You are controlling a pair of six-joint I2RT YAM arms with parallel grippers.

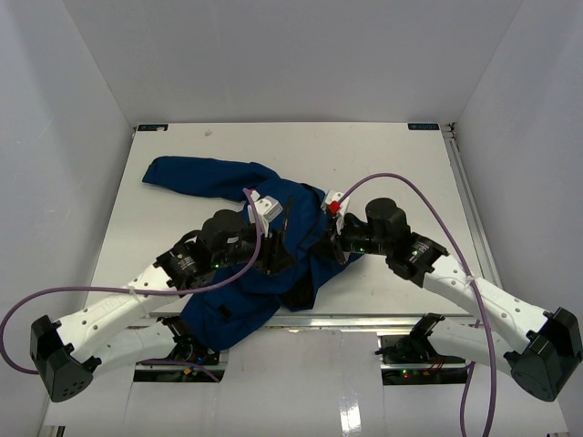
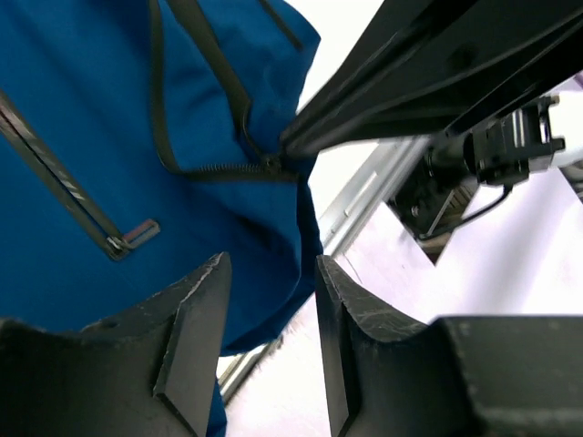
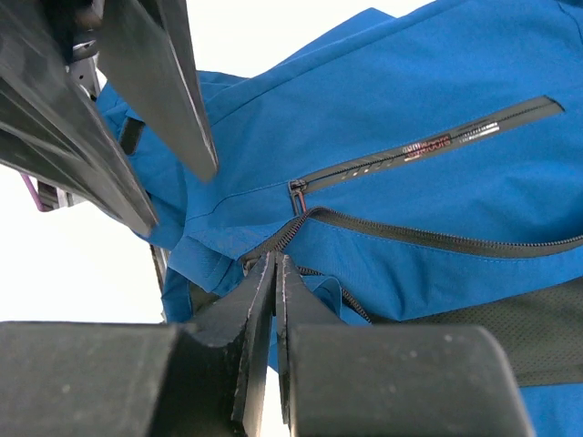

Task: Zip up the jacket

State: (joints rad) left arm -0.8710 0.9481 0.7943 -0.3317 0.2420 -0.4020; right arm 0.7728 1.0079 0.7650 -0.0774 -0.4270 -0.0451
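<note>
The jacket (image 1: 211, 178) has its zipper (image 3: 410, 238) mostly open, lining (image 3: 510, 339) showing. Right jaws clench the zipper's end; left jaws are released and empty.

Bright even light, faint shadows, wrist-view backgrounds blown out (pure white), close foreground soft

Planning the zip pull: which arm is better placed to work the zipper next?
Left, probably: the right gripper is shut at the end of the zipper, while the left gripper is open, holding nothing.
</note>
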